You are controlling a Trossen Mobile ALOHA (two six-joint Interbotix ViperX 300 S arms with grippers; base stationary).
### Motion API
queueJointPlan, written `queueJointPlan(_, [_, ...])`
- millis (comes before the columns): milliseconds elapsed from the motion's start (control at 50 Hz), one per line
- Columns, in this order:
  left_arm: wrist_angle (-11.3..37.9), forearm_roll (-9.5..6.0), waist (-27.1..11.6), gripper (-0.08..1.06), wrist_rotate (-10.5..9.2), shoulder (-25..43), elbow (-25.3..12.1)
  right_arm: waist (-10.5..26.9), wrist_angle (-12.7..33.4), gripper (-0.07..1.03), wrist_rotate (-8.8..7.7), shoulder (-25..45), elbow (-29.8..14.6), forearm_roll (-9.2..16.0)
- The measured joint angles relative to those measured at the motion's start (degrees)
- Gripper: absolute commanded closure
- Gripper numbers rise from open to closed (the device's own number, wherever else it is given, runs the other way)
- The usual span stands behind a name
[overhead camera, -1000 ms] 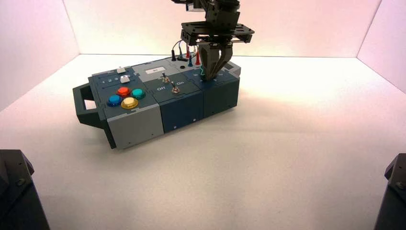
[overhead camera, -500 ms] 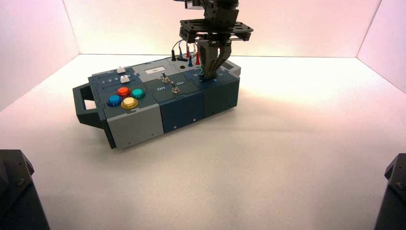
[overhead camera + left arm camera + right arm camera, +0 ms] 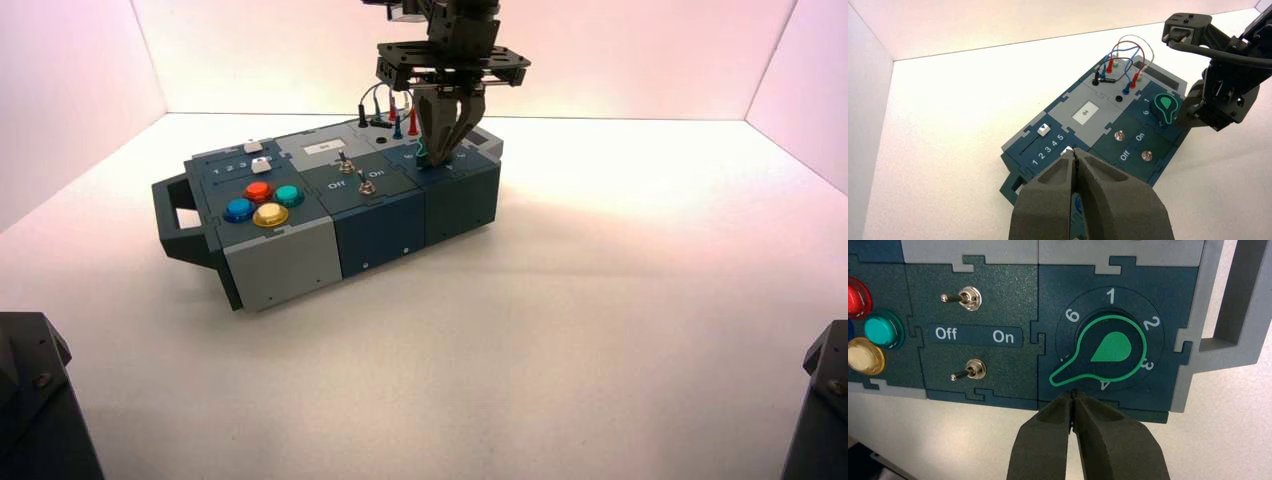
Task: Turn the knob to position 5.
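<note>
The floor is pale and bright, with pinkish-white walls (image 3: 640, 55) around it. The box (image 3: 385, 215) sits on it at a slant, and all places here go by the box. The knob (image 3: 1118, 347) is on top of the box, near its right end, on a dark blue part. It is round and dark, with a green line around it and a green drop shape in the middle.

The high view hides most of the knob behind the right gripper (image 3: 440, 162). The right wrist view shows it well: 1, 2, 3, 4 and 6 are easy to read. Its pointer tab comes down between 4 and 6 and covers most of the mark there. Both metal switches (image 3: 970, 298) (image 3: 976, 369), at the middle of the box, lean to the "Off" side. The left wrist view shows "04" on the little white screen (image 3: 1085, 113) behind them, and the loops of wire (image 3: 1128, 62) at the box's back right.

The right gripper is over the box's right end, its tips pressed together and holding nothing. They are right by the pointer tab; I cannot tell if they touch it. The left gripper (image 3: 1075, 150) is closed and empty too, seen in its own wrist view in front of the box's button end.
</note>
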Motion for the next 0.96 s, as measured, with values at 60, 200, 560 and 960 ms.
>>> queueJointPlan(60, [-0.09,0.00,0.00,1.01,0.00,-0.18,0.00,0.09,0.26,0.99,0.09,-0.09,0.00,-0.09])
queueJointPlan(200, [-0.09,-0.09,0.00,1.01,0.00,-0.62,0.00,0.00,0.70,0.99,0.09,-0.88,0.00,-0.18])
queueJointPlan(560, [-0.18,0.09,0.00,1.01,0.53,-0.88,0.00,0.00,2.02,0.99,-0.53,-8.96,1.67,-1.76])
queueJointPlan(960, [-0.97,0.18,0.00,1.01,0.62,-0.79,0.09,0.00,1.23,0.99,-0.97,-14.59,1.76,-3.25])
